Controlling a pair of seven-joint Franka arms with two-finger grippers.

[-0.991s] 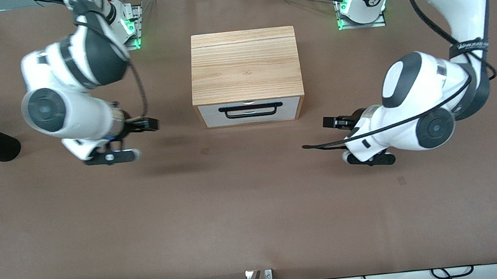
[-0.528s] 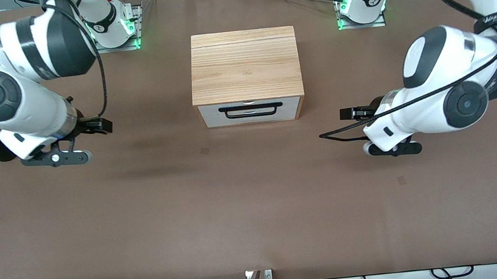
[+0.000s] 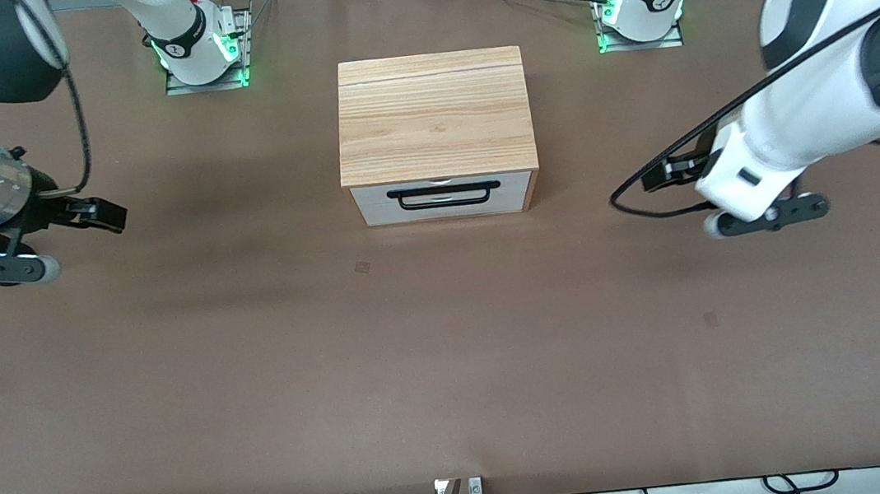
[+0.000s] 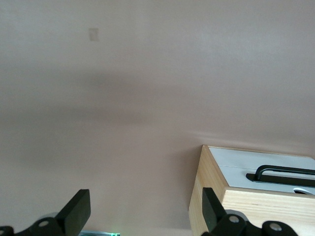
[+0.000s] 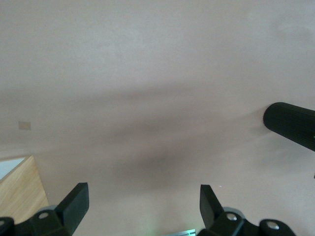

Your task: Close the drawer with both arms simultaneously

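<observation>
The light-wood cabinet [image 3: 433, 115] stands mid-table. Its drawer [image 3: 444, 207] has a white front with a black bar handle [image 3: 444, 195] and sits flush in the cabinet, so the wooden inside is hidden. My right gripper [image 3: 105, 215] is open and empty over bare table toward the right arm's end, well apart from the cabinet. My left gripper [image 3: 657, 175] is open and empty over bare table toward the left arm's end. The left wrist view shows the gripper [image 4: 145, 211], the cabinet [image 4: 210, 196] and the drawer front [image 4: 236, 167]. The right wrist view shows the gripper [image 5: 142, 209] and a cabinet corner [image 5: 19, 191].
A black vase [image 5: 290, 125] lies at the right arm's end of the table, covered by the right arm in the front view. The arm bases [image 3: 199, 55] [image 3: 641, 9] stand at the table's edge farthest from the front camera. The brown table [image 3: 453, 361] spreads in front of the drawer.
Both arms have swung outward away from the cabinet, each toward its own end of the table, and risen. The drawer has stayed flush. Both grippers have stayed open.
</observation>
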